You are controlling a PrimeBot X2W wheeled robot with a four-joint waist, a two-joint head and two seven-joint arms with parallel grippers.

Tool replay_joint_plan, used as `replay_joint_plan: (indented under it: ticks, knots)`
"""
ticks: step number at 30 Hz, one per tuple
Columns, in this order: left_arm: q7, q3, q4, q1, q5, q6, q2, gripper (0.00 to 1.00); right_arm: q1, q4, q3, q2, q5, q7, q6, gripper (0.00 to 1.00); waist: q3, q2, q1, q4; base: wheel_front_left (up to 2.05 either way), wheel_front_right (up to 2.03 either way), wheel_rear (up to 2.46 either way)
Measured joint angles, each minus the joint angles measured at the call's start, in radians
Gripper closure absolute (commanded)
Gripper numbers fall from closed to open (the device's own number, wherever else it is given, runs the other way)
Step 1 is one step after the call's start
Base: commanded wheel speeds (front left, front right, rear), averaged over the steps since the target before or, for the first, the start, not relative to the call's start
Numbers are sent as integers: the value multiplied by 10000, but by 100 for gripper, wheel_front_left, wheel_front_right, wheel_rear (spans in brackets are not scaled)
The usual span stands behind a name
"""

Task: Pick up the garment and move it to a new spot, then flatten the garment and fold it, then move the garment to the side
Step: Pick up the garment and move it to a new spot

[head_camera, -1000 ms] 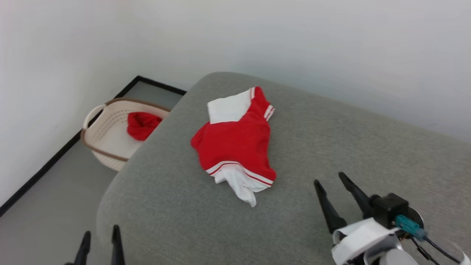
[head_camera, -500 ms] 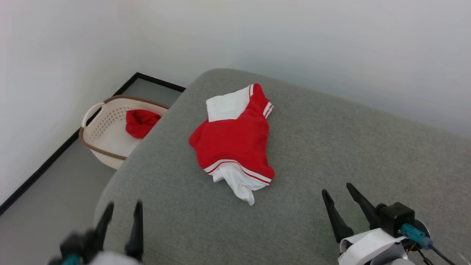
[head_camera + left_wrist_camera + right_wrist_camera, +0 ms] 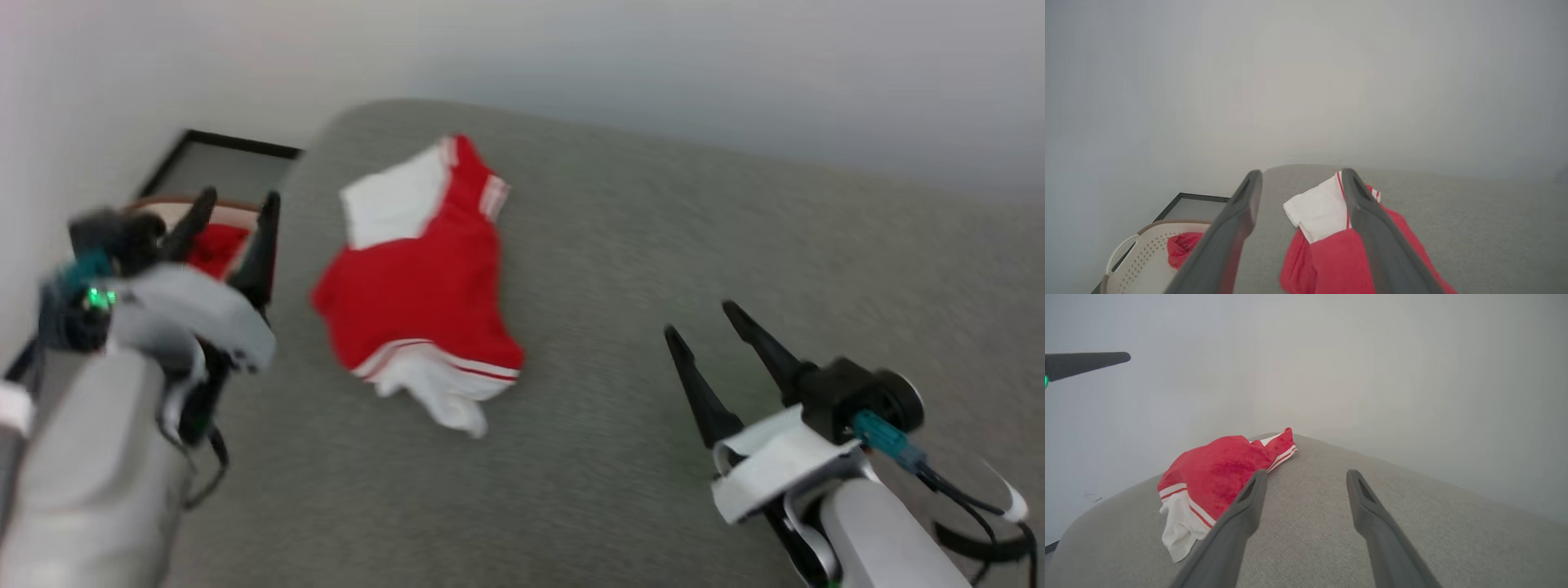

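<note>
Soft red garment (image 3: 416,286) with white sleeves and striped trim, crumpled near the far left corner of the grey cloth-covered table (image 3: 653,245). Just lifted in near its left side, left fingers (image 3: 261,241), spread and empty (right fingers (image 3: 698,388) likewise, well apart toward the front). Probably lining up the first pick-up.

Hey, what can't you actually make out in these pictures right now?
- Garment front: crumpled, any print folded out of sight in every view.
- Basket: head view, largely behind the blurred left gripper; left wrist view, cut off by the bottom edge.
- Red cloth inside it: bunched, kind unclear.
</note>
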Motion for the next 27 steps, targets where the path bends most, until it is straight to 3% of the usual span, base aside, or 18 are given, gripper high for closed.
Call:
replay_joint_plan:
  ticks: [5, 10, 13, 18, 27]
  knots:
    - [1990, -1216, 1436, -1280, -1827, 0, 654, 0, -372, 150, 77, 274, 0, -88, 0, 0, 612, 0, 0, -1048, 0, 0, 0]
    - [4543, -2470, 1877, -1610, -3599, -4, 1262, 0, -373, 309, -48, 441, 27, -127, 0, 0, 1078, 0, 0, -2085, 0, 0, 0]
    - [5446, -2844, 2228, -1615, -4228, -2, 1691, 0, -335, 222, -102, 566, 27, -136, 0, 0, 1302, 0, 0, -2631, 0, 0, 0]
    - [6019, -3058, 2834, -1754, -4963, -2, 1912, 0, -310, -63, -176, 635, -12, -138, 0, 0, 1705, 0, 0, -3332, 0, 0, 0]
    - [6184, -2999, 4031, -2454, -5839, -88, 2119, 0, -350, -481, -274, 742, -267, -138, 0, 0, 2696, 0, 0, -3994, 0, 0, 0]
